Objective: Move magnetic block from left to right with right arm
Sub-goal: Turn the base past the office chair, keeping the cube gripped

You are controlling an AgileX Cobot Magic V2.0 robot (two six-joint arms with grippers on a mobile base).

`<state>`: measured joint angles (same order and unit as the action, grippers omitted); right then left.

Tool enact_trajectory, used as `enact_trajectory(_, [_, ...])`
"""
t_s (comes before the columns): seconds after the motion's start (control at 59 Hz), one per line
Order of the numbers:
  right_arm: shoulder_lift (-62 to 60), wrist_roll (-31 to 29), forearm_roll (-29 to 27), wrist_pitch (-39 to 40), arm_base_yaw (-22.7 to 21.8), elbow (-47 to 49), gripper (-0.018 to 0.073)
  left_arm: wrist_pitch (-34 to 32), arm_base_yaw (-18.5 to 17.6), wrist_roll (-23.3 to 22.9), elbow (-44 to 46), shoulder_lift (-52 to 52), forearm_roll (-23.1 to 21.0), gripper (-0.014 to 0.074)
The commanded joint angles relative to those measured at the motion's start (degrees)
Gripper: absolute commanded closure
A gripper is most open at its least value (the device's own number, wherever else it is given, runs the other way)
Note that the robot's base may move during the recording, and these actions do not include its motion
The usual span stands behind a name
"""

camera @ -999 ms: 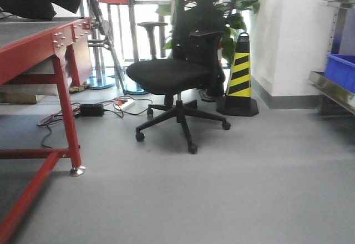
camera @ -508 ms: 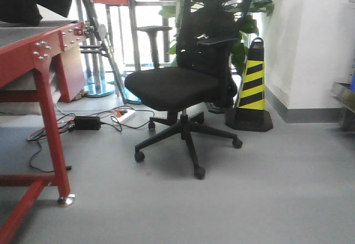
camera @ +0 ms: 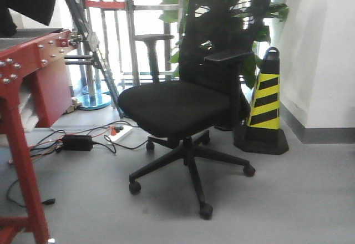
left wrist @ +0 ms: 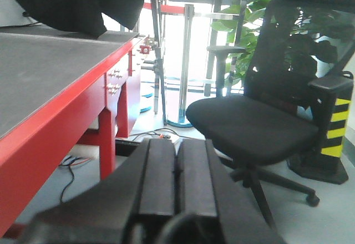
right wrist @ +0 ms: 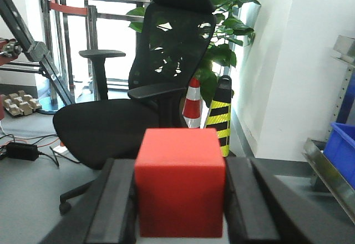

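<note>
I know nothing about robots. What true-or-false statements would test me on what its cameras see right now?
1. The right gripper clamps a red magnetic block. True.
2. The left gripper is wide open. False: its fingers are shut together, empty.
3. The office chair is blue. False: it is black.
4. A yellow-and-black cone stands beside the chair. True.
5. The table has a red frame. True.

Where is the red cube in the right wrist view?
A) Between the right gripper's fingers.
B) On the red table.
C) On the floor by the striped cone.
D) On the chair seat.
A: the red magnetic block sits between the dark fingers of the right gripper, which flank both its sides.
</note>
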<state>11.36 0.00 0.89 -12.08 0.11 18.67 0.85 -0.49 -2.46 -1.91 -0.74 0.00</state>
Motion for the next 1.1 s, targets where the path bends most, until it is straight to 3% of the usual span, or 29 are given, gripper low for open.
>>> enact_trajectory(0.0, [0.7, 0.0, 0.6, 5.5, -0.3, 1.5, 0.0368, -5.2, 0.0, -0.2, -0.4, -0.7, 0.0, 0.0713])
enact_trajectory(1.084, [0.7, 0.0, 0.6, 5.5, -0.3, 1.5, 0.0368, -5.2, 0.0, -0.2, -0.4, -0.7, 0.0, 0.0712])
